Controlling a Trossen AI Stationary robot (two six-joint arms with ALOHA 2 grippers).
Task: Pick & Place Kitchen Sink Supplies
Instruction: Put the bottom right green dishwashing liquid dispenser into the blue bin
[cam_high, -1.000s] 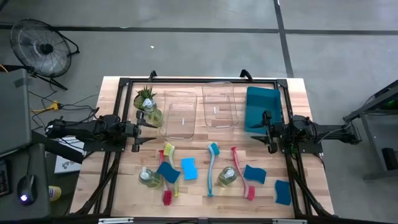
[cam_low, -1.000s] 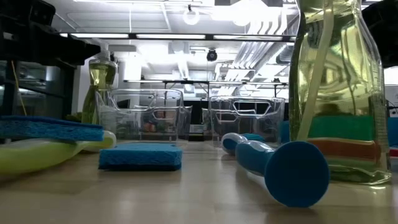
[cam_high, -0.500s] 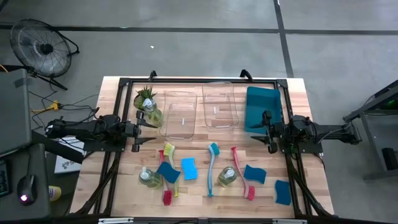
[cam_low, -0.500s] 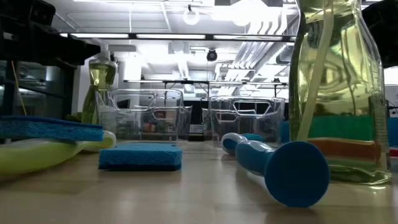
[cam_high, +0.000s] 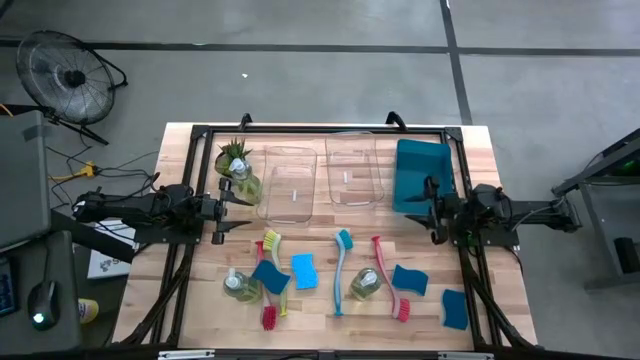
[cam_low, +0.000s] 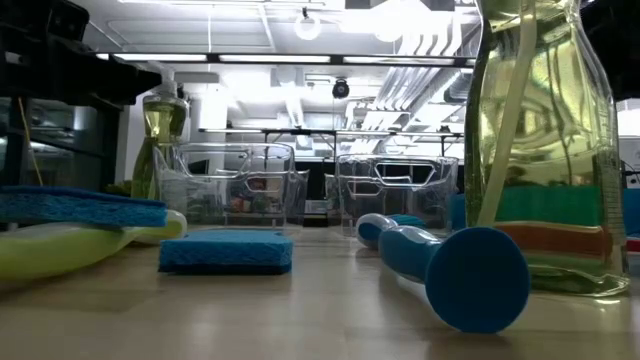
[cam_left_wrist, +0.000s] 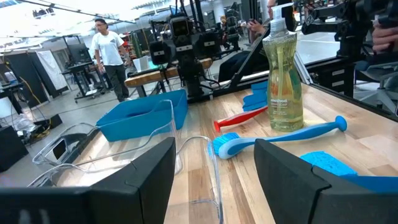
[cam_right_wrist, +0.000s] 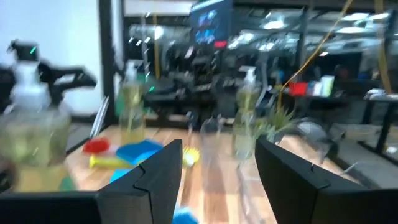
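Both arms hung over the table's sides. The left gripper (cam_high: 243, 213) sat beside the soap bottle (cam_high: 245, 183) by the potted plant (cam_high: 234, 154), its fingers parted around nothing. The right gripper (cam_high: 413, 218) was rising by the teal bin (cam_high: 422, 172), fingers likewise apart and empty. Nearer the front edge lay the brushes, the teal brush (cam_high: 341, 268) in the middle, blue sponges (cam_high: 304, 270) and two more bottles among them.

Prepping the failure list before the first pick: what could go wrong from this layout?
The blue rectangular sponge lies across the yellow-green and red long-handled dish brushes, so a pick may drag all of them. The upright clear soap bottle stands close to the teal long-handled dish brush and could tip.
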